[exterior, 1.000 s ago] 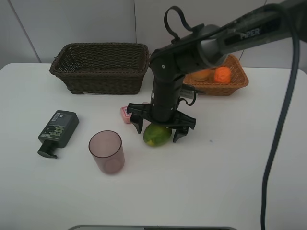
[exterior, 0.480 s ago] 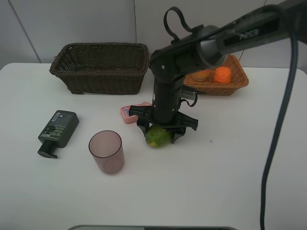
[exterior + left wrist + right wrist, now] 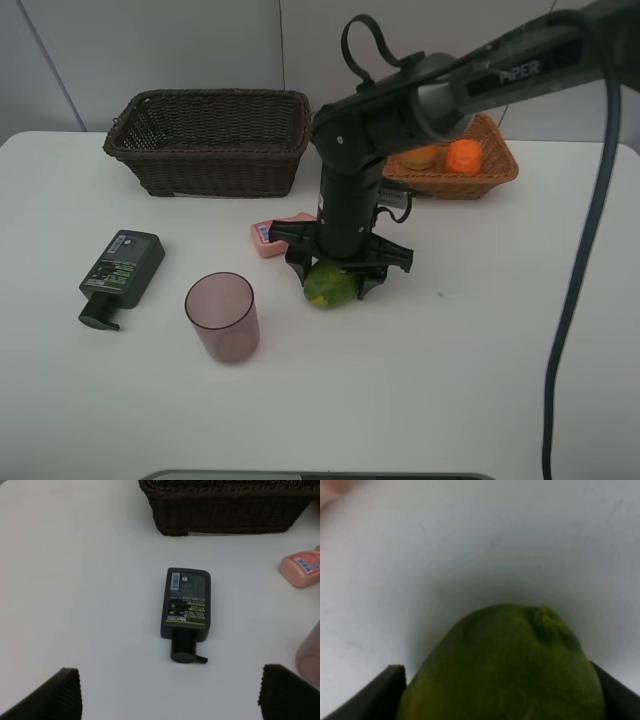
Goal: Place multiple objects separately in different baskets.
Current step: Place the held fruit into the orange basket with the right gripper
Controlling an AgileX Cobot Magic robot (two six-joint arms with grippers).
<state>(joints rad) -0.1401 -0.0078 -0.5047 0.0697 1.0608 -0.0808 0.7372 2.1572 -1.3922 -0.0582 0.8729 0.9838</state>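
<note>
My right gripper point(image 3: 335, 278) points straight down, shut on the green-yellow fruit point(image 3: 331, 286) that rests on the table; the right wrist view shows the fruit point(image 3: 505, 665) filling the gap between both fingers point(image 3: 370, 695). A pink bottle point(image 3: 272, 238) lies just beside it. The mauve cup point(image 3: 222, 317) stands upright and the dark green pump bottle point(image 3: 120, 275) lies flat at the left. My left gripper point(image 3: 170, 700) is open short of the pump bottle point(image 3: 186, 605), with nothing between its fingers point(image 3: 50, 695). The dark brown basket point(image 3: 210, 165) looks empty. The orange-tan basket point(image 3: 450, 186) holds a peach point(image 3: 418, 157) and an orange point(image 3: 463, 155).
The right arm reaches in from the upper right, passing in front of the tan basket. In the left wrist view the dark basket point(image 3: 225, 510), the pink bottle point(image 3: 302, 569) and the cup's edge point(image 3: 309, 655) lie around the pump bottle. The table's front strip is bare white.
The right gripper's fingers, spread wide a second ago, have come together on the green-yellow fruit. Nothing has moved in the last half second.
</note>
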